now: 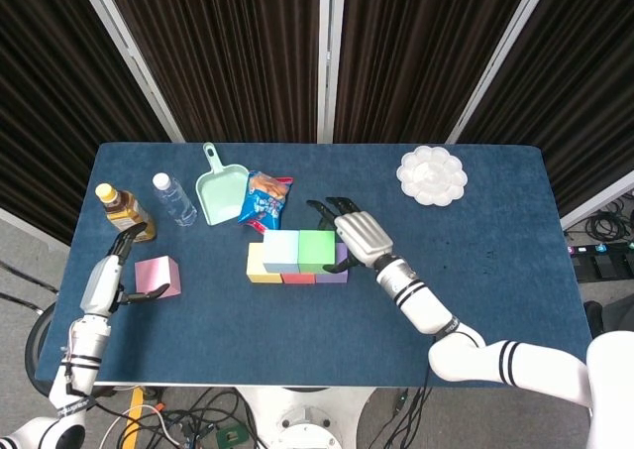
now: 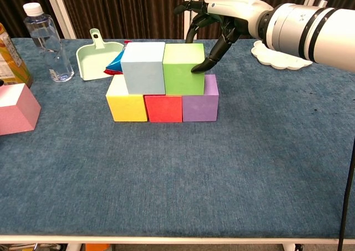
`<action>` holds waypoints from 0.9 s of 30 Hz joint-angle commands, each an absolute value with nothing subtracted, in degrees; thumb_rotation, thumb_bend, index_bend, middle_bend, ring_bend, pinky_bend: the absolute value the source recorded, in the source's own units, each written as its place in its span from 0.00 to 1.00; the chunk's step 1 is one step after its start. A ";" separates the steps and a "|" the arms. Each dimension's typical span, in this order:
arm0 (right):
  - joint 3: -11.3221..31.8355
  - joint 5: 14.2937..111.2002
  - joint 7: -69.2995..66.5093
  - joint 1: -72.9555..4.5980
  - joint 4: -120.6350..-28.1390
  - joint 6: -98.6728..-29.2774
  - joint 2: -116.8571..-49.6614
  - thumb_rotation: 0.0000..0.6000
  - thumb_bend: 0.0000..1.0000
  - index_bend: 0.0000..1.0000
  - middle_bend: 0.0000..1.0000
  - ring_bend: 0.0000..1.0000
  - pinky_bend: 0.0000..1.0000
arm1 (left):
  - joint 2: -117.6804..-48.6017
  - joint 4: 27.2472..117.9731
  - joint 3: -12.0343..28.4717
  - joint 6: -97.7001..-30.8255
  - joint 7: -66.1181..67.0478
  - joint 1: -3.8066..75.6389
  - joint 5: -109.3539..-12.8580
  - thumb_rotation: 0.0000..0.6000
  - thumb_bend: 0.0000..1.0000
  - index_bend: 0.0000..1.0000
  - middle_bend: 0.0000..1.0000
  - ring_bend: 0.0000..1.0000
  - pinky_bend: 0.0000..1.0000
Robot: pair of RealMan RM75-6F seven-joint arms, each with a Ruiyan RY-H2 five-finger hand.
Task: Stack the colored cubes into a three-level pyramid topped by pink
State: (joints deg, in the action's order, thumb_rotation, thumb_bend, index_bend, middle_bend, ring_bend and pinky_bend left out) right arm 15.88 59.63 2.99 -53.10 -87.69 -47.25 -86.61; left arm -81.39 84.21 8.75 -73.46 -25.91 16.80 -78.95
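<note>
Now the right hand (image 2: 222, 18), fingers spread, one fingertip seemingly touching the green cube (image 2: 183, 68), should nudge gently left, keeping it flush beside the pale blue cube (image 2: 143, 68).

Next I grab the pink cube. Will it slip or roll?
The pink cube probably won't roll: flat faces, resting square on the cloth. Its smooth sides may slip in the left hand, so grip opposite faces. It likely stays stiff.

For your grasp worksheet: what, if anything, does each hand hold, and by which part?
Neither holds anything. The right hand only touches the green cube's front face with its thumb; the left hand rests beside the pink cube.
</note>
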 commanded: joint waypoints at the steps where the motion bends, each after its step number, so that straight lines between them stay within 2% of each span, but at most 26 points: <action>1: 15.97 59.89 2.75 -52.98 -87.96 -47.39 -86.45 1.00 0.11 0.00 0.45 0.00 0.00 | -81.34 84.30 8.75 -73.39 -26.03 16.82 -78.94 1.00 0.11 0.09 0.05 0.00 0.11; 27: 15.70 59.82 3.09 -53.03 -87.78 -47.00 -86.55 1.00 0.12 0.00 0.45 0.00 0.00 | -81.30 84.47 8.63 -73.40 -26.22 16.85 -78.98 1.00 0.11 0.09 0.05 0.00 0.11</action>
